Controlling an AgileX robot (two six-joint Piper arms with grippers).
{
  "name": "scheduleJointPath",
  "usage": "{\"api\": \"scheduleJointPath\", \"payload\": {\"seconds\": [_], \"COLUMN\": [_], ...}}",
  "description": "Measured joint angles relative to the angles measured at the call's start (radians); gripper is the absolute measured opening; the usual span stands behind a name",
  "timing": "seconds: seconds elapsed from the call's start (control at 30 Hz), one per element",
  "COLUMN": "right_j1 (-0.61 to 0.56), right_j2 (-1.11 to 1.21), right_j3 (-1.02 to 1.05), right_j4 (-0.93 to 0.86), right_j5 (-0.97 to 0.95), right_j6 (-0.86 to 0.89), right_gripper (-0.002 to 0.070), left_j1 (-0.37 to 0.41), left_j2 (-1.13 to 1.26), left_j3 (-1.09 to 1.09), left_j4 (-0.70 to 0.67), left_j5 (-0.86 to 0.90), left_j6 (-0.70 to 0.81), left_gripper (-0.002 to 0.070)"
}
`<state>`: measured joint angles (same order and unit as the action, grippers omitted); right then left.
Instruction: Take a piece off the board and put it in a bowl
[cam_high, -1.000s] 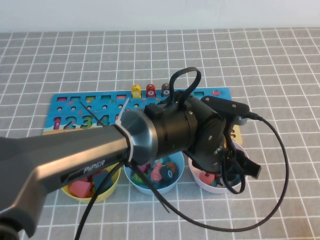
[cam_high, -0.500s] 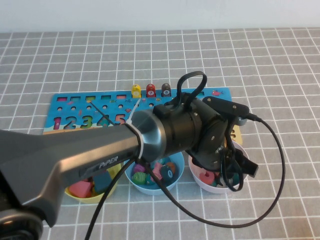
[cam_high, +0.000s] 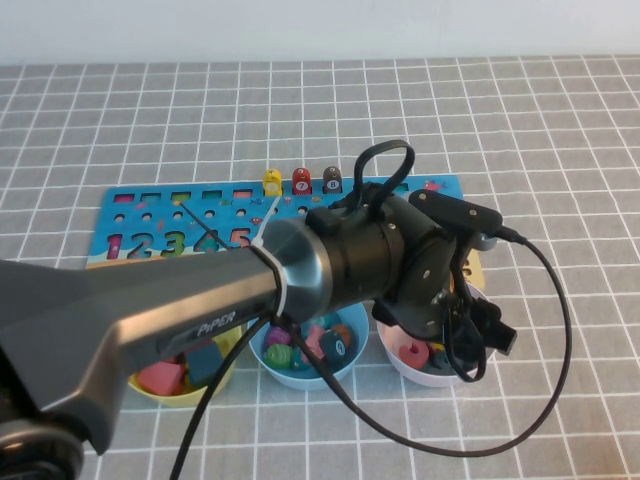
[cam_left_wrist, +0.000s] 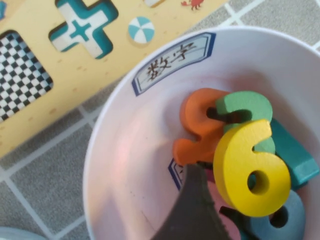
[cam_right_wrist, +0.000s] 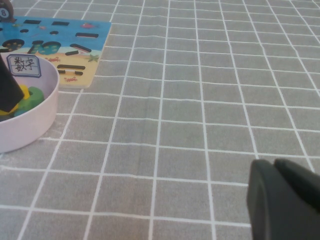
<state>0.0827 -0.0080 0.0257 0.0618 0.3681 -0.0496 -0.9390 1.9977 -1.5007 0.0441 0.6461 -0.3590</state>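
The yellow 6 piece (cam_left_wrist: 240, 175) lies inside the pale pink bowl (cam_left_wrist: 115, 150), on top of an orange numeral (cam_left_wrist: 200, 125) and green and teal pieces. My left gripper (cam_left_wrist: 225, 210) is open at the piece; one dark finger (cam_left_wrist: 192, 205) shows beside it. In the high view the left gripper (cam_high: 470, 345) is down in the pink bowl (cam_high: 400, 368), and the arm hides the piece. The blue board (cam_high: 150, 215) lies behind the bowls. My right gripper (cam_right_wrist: 274, 165) is shut and empty, low over the table to the right of the bowl (cam_right_wrist: 30, 130) and the piece (cam_right_wrist: 21, 94).
A yellow bowl (cam_high: 215, 385) and a light blue bowl (cam_high: 300, 375), both holding pieces, stand left of the pink bowl. Three small pegs (cam_high: 301, 180) stand on the board's far edge. The left arm's cable (cam_high: 560, 330) loops out to the right. Grey checked cloth covers the table.
The left gripper has sunk a little lower into the pink bowl and shifted slightly left. The right arm has not visibly moved.
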Motion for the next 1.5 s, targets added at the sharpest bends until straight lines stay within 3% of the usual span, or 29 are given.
{"api": "scheduleJointPath", "payload": {"seconds": [0.2,0.3,0.5,0.6,1.1,1.5], "right_j1": [0.0,0.0,0.0,0.0,0.0,0.0], "right_j2": [0.0,0.0,0.0,0.0,0.0,0.0], "right_j3": [0.0,0.0,0.0,0.0,0.0,0.0], "right_j4": [0.0,0.0,0.0,0.0,0.0,0.0], "right_j5": [0.0,0.0,0.0,0.0,0.0,0.0], "right_j6": [0.0,0.0,0.0,0.0,0.0,0.0], "right_gripper": [-0.0017,-0.0017,-0.0017,-0.0017,-0.0017,-0.0017], "left_j1": [0.0,0.008,0.082,0.11,0.131,0.131], "left_j2": [-0.078,-0.165,-0.383,-0.523,-1.123,-1.192], "left_j3": [0.003,0.05,0.289,0.443,0.984,1.067], "left_j4": [0.0,0.002,0.006,0.008,0.026,0.049], "left_j5": [0.035,0.032,-0.047,-0.138,-0.508,-0.513], "left_j6": [0.007,0.055,0.1,0.112,0.065,0.068], "left_gripper": [0.0473,0.0412,0.0101,0.0028,-0.0002,-0.0002]}}
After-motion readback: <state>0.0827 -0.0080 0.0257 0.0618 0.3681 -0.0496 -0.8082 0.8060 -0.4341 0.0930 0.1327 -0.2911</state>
